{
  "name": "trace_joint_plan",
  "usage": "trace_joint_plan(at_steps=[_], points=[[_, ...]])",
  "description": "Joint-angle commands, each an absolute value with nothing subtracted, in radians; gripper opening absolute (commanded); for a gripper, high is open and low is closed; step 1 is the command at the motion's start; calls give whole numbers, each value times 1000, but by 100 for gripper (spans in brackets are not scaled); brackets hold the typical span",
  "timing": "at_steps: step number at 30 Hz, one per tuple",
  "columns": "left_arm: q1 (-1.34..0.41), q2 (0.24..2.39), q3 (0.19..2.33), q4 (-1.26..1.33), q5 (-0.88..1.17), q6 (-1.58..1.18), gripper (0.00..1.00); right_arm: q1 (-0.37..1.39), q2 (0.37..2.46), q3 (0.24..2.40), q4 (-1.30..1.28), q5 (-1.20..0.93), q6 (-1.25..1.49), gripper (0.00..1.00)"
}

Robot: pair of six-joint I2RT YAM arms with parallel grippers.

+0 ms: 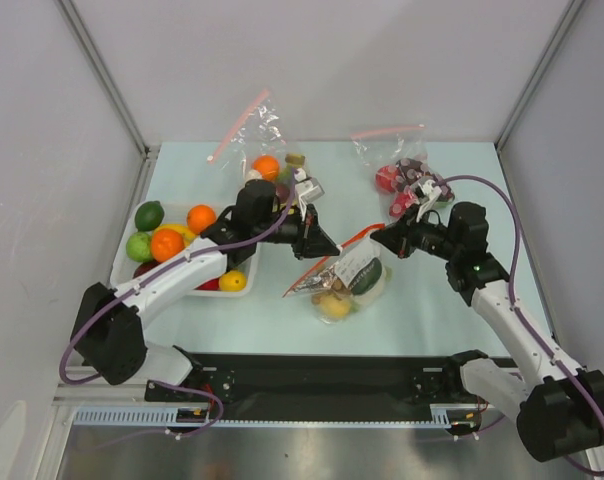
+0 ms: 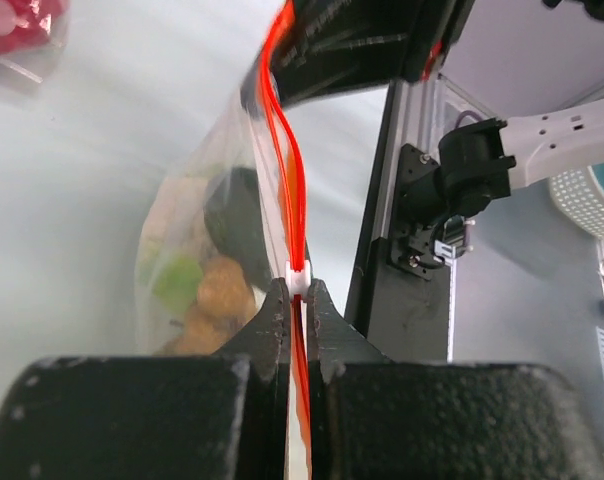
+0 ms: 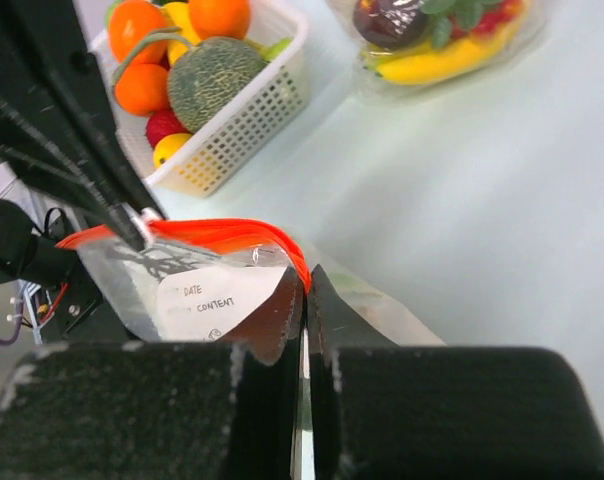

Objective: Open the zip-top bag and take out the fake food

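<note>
My left tool (image 2: 299, 288) is clenched on the red-orange zip rim (image 2: 285, 150) of the zip-top bag (image 1: 350, 268), right at a small white clip on that rim. My right tool (image 3: 305, 285) is clenched on the rim's other end, just beside the white label (image 3: 214, 297). The bag is strung between the two tools over the middle of the desk (image 1: 422, 320), and its belly seems to rest on the surface.

To open it well, I judge I should hold one end steady and draw the other along the rim's own line rather than upward. That way the thin plastic neither tears nor slips from the pinch. Whether the zip is already parted I cannot tell.

Inside lies the fake food (image 1: 338, 300): a brown bumpy piece, something yellow, a dark green piece and a pale one. A white basket (image 3: 242, 135) on my left holds oranges and limes. At the far side lie a second bag (image 1: 265, 140) with an orange toy and a third bag (image 1: 397, 165) with red toys.
</note>
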State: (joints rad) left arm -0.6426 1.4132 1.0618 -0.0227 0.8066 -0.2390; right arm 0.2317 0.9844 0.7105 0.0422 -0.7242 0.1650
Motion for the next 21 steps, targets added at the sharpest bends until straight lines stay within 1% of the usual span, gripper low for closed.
trace_joint_plan(at_steps=[1, 14, 21], points=[[-632, 1329, 1023, -100, 799, -201, 0, 204, 1029, 781, 103, -591, 167, 0], [-634, 1161, 888, -181, 686, -172, 0, 204, 1245, 903, 199, -551, 181, 0], [-632, 1097, 844, -201, 660, -176, 0, 209, 1331, 979, 193, -537, 158, 0]])
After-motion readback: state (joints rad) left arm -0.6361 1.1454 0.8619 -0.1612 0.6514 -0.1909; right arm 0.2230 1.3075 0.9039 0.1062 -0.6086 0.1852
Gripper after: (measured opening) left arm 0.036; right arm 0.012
